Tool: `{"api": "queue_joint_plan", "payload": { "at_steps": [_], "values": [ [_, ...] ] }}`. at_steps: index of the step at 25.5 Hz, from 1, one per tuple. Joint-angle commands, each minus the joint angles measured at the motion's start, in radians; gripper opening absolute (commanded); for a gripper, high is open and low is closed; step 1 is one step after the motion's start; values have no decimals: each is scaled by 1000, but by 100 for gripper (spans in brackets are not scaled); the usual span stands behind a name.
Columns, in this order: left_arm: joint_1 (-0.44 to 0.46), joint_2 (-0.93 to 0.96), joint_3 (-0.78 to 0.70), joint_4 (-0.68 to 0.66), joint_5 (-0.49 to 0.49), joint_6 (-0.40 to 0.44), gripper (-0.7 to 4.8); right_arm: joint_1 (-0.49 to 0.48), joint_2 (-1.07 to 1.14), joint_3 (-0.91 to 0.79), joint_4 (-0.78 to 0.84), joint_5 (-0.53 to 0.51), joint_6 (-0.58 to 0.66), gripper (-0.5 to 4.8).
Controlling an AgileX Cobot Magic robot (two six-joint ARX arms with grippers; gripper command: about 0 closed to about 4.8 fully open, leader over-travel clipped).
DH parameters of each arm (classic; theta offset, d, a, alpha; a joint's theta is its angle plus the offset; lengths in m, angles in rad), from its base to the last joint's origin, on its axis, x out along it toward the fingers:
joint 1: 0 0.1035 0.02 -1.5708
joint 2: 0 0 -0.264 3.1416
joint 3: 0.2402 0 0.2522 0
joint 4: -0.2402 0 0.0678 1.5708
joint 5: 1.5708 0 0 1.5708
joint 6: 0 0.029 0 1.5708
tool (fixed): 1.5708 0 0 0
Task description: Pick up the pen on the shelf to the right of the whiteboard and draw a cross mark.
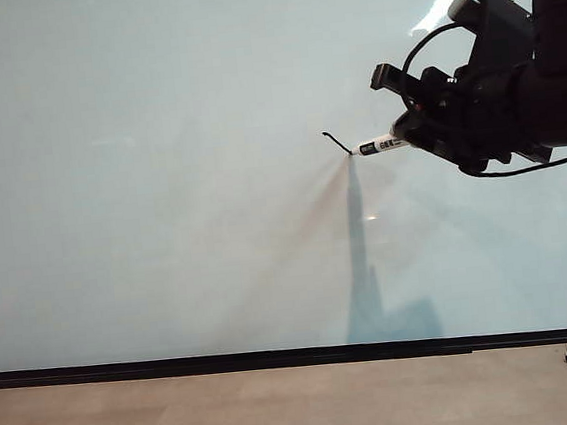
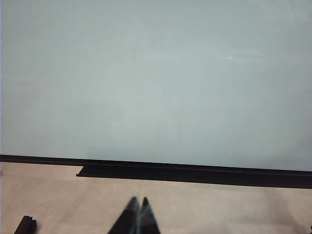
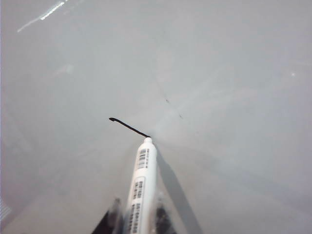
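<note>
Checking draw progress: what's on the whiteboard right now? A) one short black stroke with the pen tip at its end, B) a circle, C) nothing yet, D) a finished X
A: a single short black stroke runs on the whiteboard to the tip of the pen, which the right gripper holds; no second stroke crosses it.

Right end effector (image 3: 136,219) fingers blurred, cut off by the frame edge.
</note>
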Motion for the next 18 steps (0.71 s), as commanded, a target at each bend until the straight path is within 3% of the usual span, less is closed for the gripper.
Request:
{"api": "queue_joint_plan", "payload": {
  "at_steps": [1, 18],
  "values": [
    [0, 0, 3, 5, 4, 4, -5, -3, -3, -7, 13, 52, -2, -5],
    [0, 0, 3, 5, 4, 4, -4, -3, -3, -73, 12, 140, 16, -5]
  ]
}}
